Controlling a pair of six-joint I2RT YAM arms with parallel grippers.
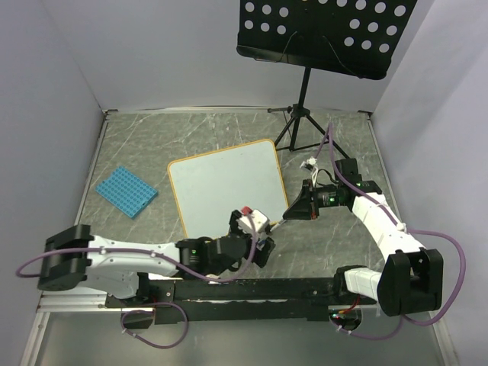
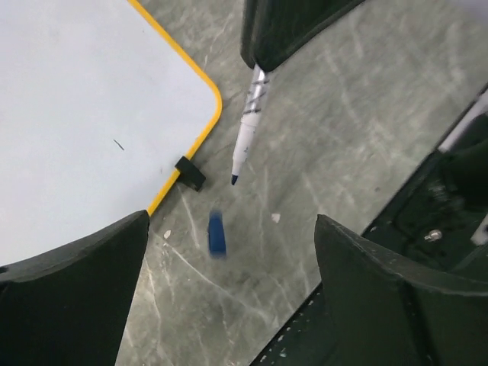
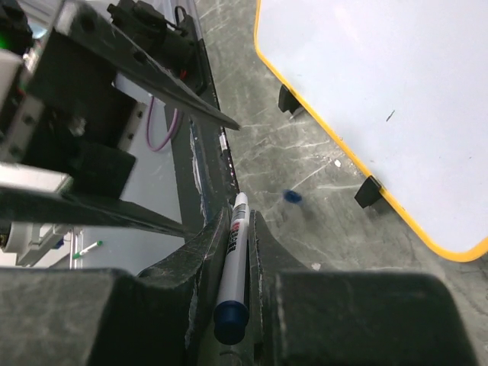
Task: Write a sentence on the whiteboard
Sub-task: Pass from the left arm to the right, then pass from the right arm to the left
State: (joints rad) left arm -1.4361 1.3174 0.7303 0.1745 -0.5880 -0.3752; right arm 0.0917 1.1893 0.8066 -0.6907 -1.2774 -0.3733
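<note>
Right gripper (image 3: 238,217) is clamped tight on the marker (image 3: 232,259), barrel running along my fingers, bare tip out front and angled down at the table (image 1: 137,145). Left gripper (image 2: 230,223) is spread wide with nothing in it; the blue cap (image 2: 217,234) shows below it (blurred, can't tell if it's resting). Whiteboard (image 1: 225,183) lies flat on the table, blank but for a tiny dark mark. Key relation: the tip sits off the board, just beside its near right corner, and the board lies left of and beyond my right gripper. Right arm has the pen, so I judge it must swing left over the white surface.
</note>
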